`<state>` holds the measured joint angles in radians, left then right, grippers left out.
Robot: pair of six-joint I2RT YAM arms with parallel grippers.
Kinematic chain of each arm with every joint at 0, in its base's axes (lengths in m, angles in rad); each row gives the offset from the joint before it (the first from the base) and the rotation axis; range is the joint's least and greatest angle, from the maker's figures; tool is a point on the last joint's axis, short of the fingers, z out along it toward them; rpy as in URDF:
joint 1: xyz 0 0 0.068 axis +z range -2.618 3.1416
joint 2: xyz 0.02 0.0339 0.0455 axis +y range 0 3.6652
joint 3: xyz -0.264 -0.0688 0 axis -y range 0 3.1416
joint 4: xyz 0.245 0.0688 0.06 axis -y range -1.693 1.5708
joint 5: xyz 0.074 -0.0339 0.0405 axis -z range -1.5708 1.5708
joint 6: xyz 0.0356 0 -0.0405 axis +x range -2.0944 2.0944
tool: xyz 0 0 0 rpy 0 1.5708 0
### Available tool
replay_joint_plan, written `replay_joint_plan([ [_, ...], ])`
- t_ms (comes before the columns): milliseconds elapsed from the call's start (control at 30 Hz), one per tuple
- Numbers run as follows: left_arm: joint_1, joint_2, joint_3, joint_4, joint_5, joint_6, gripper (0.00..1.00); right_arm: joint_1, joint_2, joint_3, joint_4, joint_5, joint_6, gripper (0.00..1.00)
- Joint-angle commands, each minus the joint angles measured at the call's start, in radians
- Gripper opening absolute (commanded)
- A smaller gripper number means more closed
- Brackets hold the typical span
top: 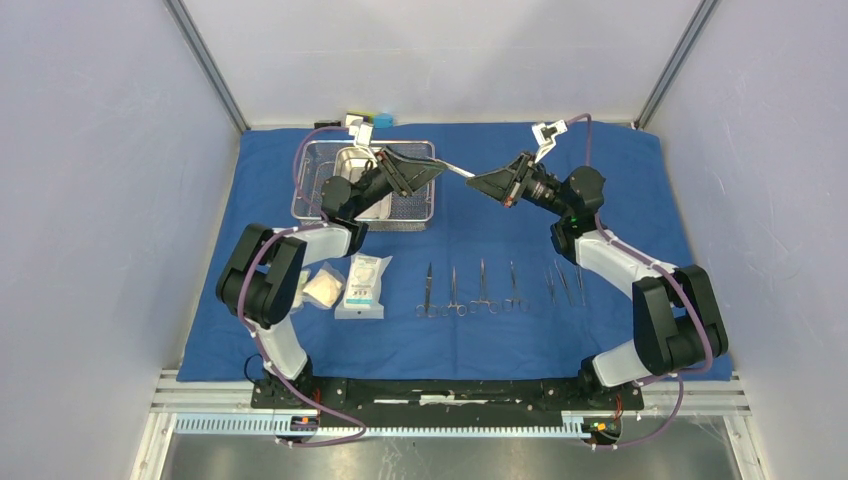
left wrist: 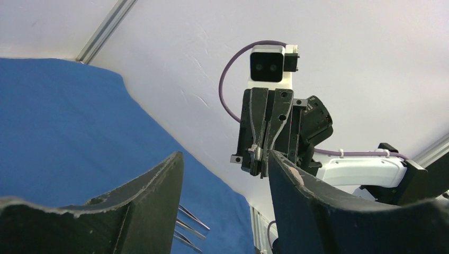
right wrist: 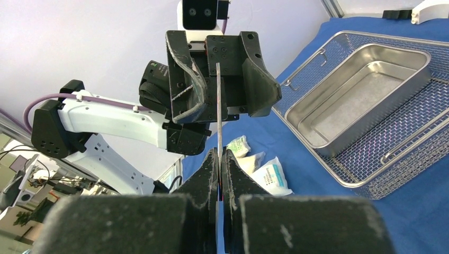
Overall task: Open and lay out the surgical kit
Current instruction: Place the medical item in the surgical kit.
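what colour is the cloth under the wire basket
Blue; the cloth shows best in the top external view.

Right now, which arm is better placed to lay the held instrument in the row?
Likely right: the right gripper is shut on the instrument, while the left gripper stands open around its far end.
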<state>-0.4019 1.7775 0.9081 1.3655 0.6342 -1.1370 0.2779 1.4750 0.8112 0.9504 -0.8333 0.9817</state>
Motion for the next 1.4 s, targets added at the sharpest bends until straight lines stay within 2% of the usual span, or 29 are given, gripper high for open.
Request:
replay_joint_plan([
  [0, -0.005, -0.014, 0.028, 0.077, 0.02, -0.026, 0.66, 0.004, -0.001, 0.002, 0.078, -0.007, 0.025, 0.0],
  [200, -0.011, -0.006, 0.062, 0.098, 0.032, -0.053, 0.64, 0.004, 0.004, -0.013, 0.05, 0.007, -0.002, 0.0],
  [367, -0.026, 0.006, 0.08, 0.1, 0.044, -0.054, 0.51, 0.005, 0.004, -0.019, 0.036, 0.014, -0.021, 0.0],
  [567, -0.028, 0.014, 0.071, 0.105, 0.043, -0.058, 0.43, 0.004, -0.006, -0.024, 0.039, 0.014, -0.022, 0.0],
  [733, -0.03, 0.013, 0.067, 0.12, 0.046, -0.062, 0.32, 0.004, -0.009, -0.028, 0.049, 0.014, -0.012, 0.0],
  [833, -0.031, 0.019, 0.066, 0.12, 0.045, -0.069, 0.32, 0.003, -0.009, -0.029, 0.06, 0.014, -0.005, 0.0],
  [967, -0.031, 0.024, 0.069, 0.12, 0.045, -0.083, 0.38, 0.003, -0.006, -0.029, 0.068, 0.013, -0.003, 0.0],
  [1033, -0.032, 0.025, 0.067, 0.121, 0.045, -0.086, 0.36, 0.003, -0.006, -0.029, 0.068, 0.012, -0.003, 0.0],
  [1267, -0.033, 0.037, 0.072, 0.127, 0.049, -0.095, 0.03, 0.001, 0.0, -0.027, 0.069, 0.011, -0.002, 0.0],
  [1333, -0.032, 0.04, 0.077, 0.127, 0.054, -0.098, 0.02, 0.001, -0.001, -0.024, 0.048, 0.008, -0.026, 0.02],
  [1367, -0.031, 0.04, 0.08, 0.124, 0.06, -0.097, 0.02, 0.001, -0.005, -0.018, 0.015, 0.009, -0.056, 0.08],
])
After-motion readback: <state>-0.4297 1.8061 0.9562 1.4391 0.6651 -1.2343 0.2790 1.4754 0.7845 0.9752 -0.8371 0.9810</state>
